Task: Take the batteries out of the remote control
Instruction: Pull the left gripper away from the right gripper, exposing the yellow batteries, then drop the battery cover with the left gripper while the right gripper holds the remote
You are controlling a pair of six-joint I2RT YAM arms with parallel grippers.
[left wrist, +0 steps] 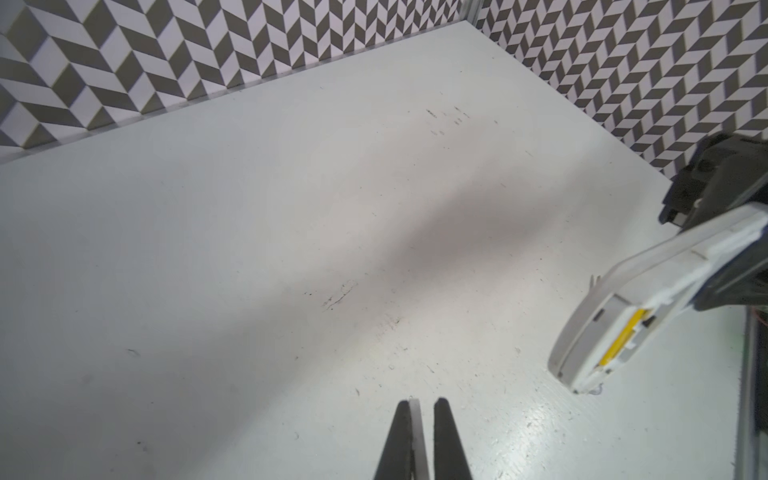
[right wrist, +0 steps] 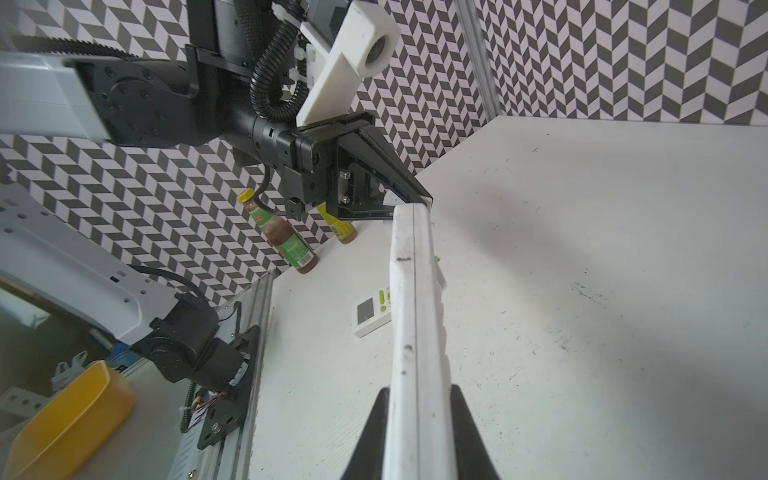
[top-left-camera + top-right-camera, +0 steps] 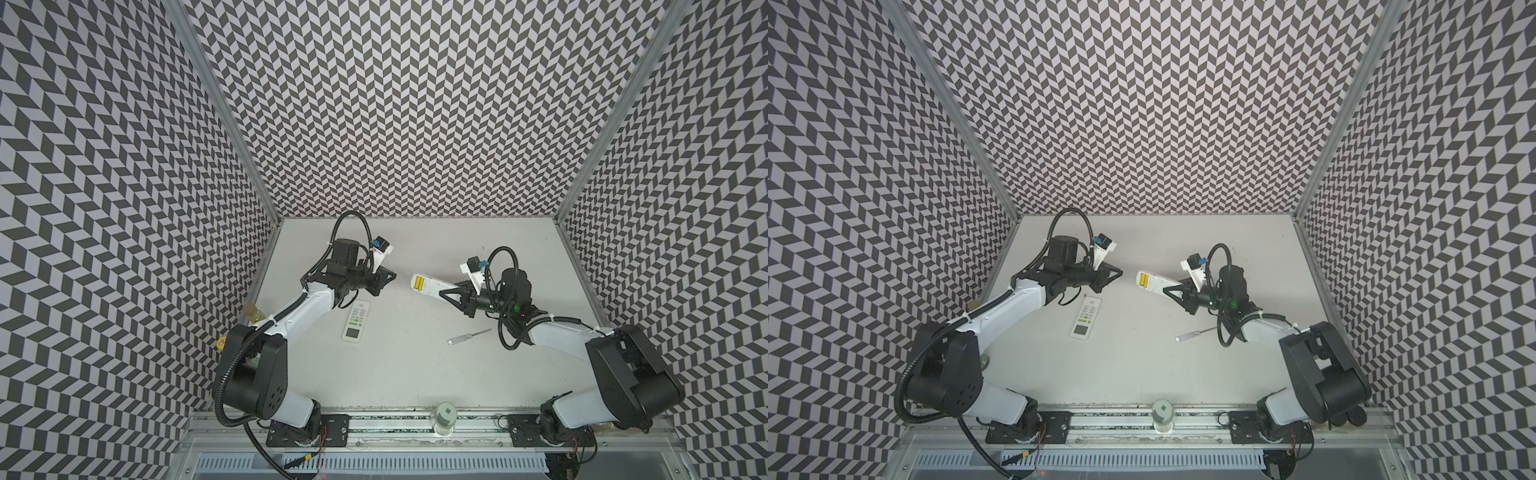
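Currently two robot arms face each other over a white table (image 3: 415,374) walled in by black-and-white zigzag panels. The right gripper (image 3: 444,291) is clamped around a long white remote (image 3: 430,286), gripping it by its front and back faces as the right wrist view shows (image 2: 417,399). The remote points toward the middle of the table. Its battery bay is uncovered at the far end, and the yellow batteries (image 3: 419,284) sit inside it side by side, facing up. Both top views show them (image 3: 1144,280), and the left wrist view catches them edge-on (image 1: 621,340).

The left gripper (image 3: 392,276) hovers near that open end, with a gap between them in both top views. Its jaws are drawn together. A thin pale strip shows between the fingertips (image 1: 405,409), but I cannot tell what it is.

A second, shorter remote (image 3: 356,322) with green buttons lies face up on the table below the left gripper. A clear-handled screwdriver (image 3: 469,336) lies on the table beside the right arm.
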